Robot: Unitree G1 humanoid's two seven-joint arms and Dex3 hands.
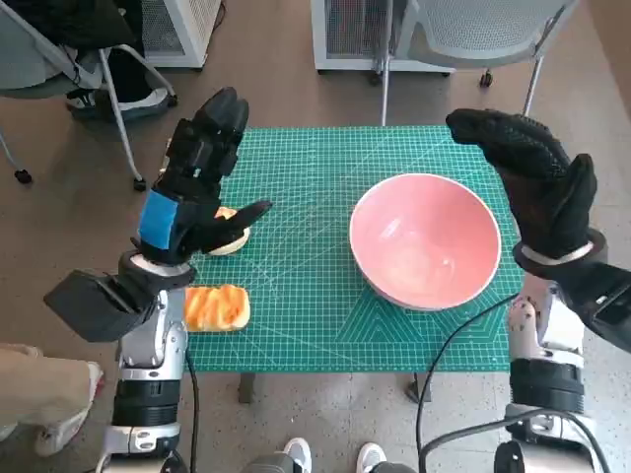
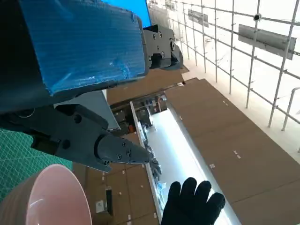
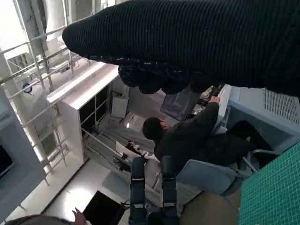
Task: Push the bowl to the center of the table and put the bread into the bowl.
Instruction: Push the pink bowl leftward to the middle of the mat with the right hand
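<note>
At this moment your left hand (image 1: 197, 182) was raised over the left side of the green cutting mat (image 1: 296, 296), with its fingers spread and nothing in them. Your right hand (image 1: 537, 182) was also raised, above the right edge of the mat, released and empty.

The pink bowl (image 1: 426, 239) stood on the right half of the mat, not yet at the center. One piece of bread (image 1: 217, 307) lay at the left edge of the mat, near your left forearm. A paler piece (image 1: 232, 239) was partly hidden under your left hand.

The risk I saw was this: the bowl was round and looked smooth, so a push from one side could spin it or send it too far. Your left forearm was also close to the bread at the edge and could knock it off the table.
</note>
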